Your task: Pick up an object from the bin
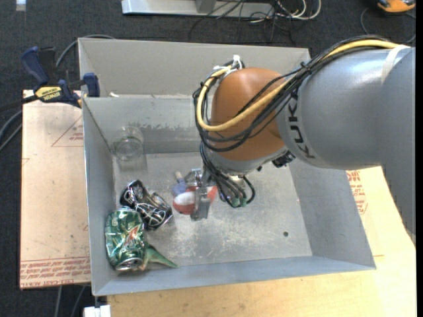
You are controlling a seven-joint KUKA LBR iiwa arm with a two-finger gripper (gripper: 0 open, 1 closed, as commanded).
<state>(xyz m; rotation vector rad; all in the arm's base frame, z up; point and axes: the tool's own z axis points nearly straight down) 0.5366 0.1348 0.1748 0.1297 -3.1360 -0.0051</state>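
Touching a small red-and-white thing [182,202], the pincer [197,203] hangs low; its opening cannot be told.

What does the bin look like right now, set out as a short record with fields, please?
bin: grey metal, a few loose things on its left
gripper: down near the floor's middle, next to a small red and white thing
black crushed can: left of that thing
green crushed can: front left corner
clear cup: back left, by the wall

Black letters "KUK" are read on the grey arm [350,104], just beside the orange cover [244,98]; nothing else is made out.
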